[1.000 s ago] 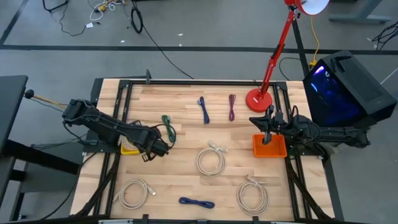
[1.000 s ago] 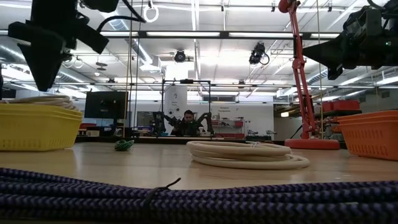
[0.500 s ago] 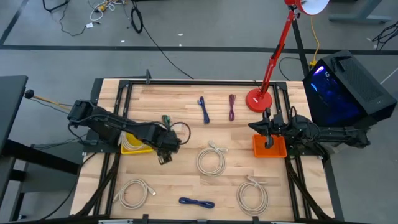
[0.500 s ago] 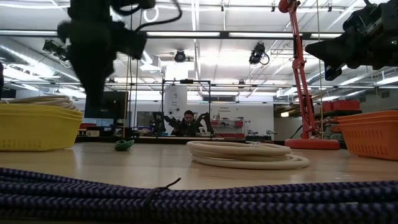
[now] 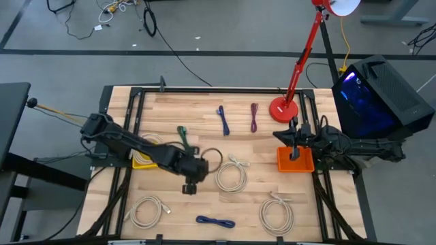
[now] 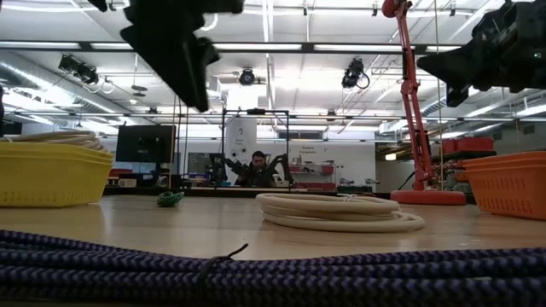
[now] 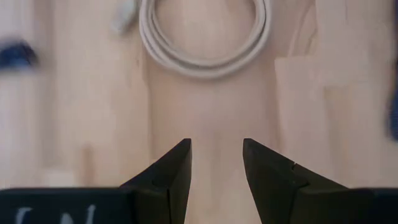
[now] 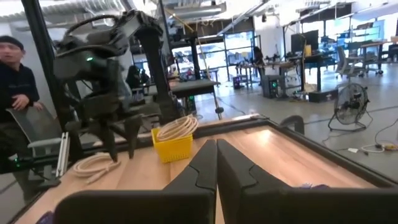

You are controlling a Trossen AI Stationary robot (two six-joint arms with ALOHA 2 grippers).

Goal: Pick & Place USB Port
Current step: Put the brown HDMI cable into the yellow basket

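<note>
The left tool [image 5: 190, 188] has swung out from the yellow basket [image 5: 142, 162], empty (fingers parted).

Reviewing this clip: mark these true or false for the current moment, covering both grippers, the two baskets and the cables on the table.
1. The left gripper is open and empty. True.
2. The right gripper grips a white cable. False: its fingers are shut on nothing, above the orange basket.
3. The yellow basket holds a coiled white cable. True.
4. The orange basket sits on the table's left side. False: it sits at the right edge, near the red lamp base.
5. The green cable lies inside the yellow basket. False: it lies on the table beside it.
</note>
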